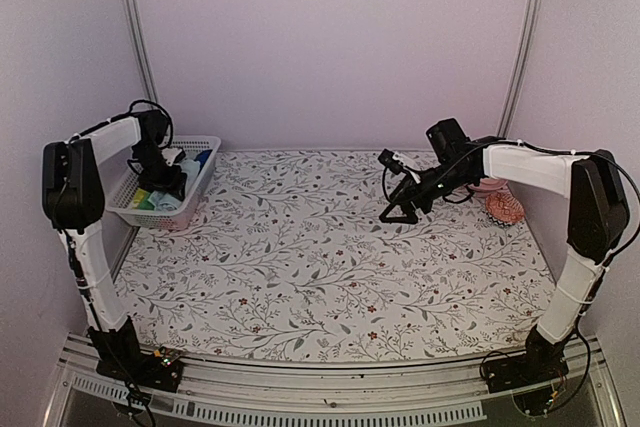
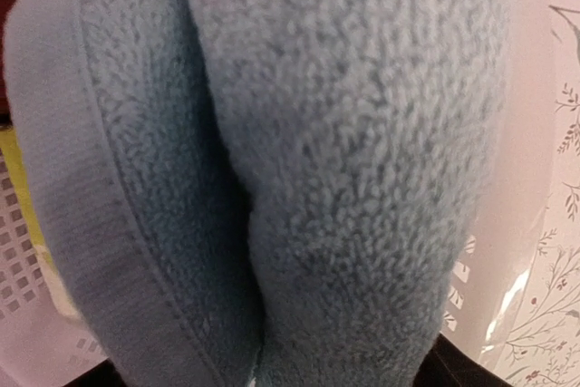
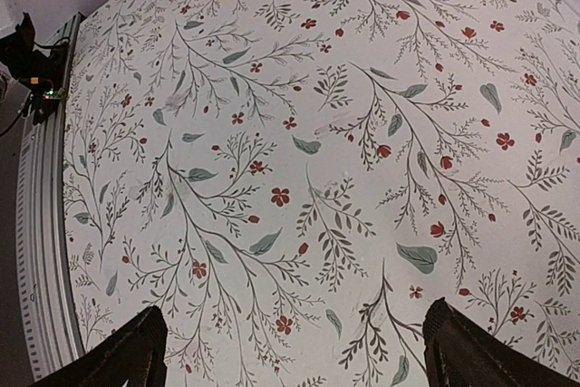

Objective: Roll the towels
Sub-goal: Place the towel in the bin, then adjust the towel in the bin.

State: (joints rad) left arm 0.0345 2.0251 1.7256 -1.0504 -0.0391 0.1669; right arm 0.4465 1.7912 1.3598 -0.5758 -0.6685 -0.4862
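The pale blue towel (image 2: 344, 160) fills the left wrist view, bunched into a thick fold with a hemmed edge at the left. My left gripper (image 1: 166, 181) is down inside the white basket (image 1: 204, 183) and is open around this towel; its fingers are almost wholly hidden by the cloth. The pink towel (image 1: 505, 207) lies as a lump at the table's far right, behind my right arm. My right gripper (image 1: 400, 211) hangs open and empty above the flowered tablecloth, left of the pink towel. Its dark fingertips (image 3: 136, 351) show wide apart at the bottom of the right wrist view.
The basket stands at the far left and holds green, yellow and dark blue rolls (image 1: 150, 199). Its lattice wall (image 2: 18, 265) and a yellow roll (image 2: 20, 183) show beside the towel. The flowered tablecloth (image 3: 299, 178) lies under the right gripper. A metal rail (image 3: 41, 251) runs along the table's near edge.
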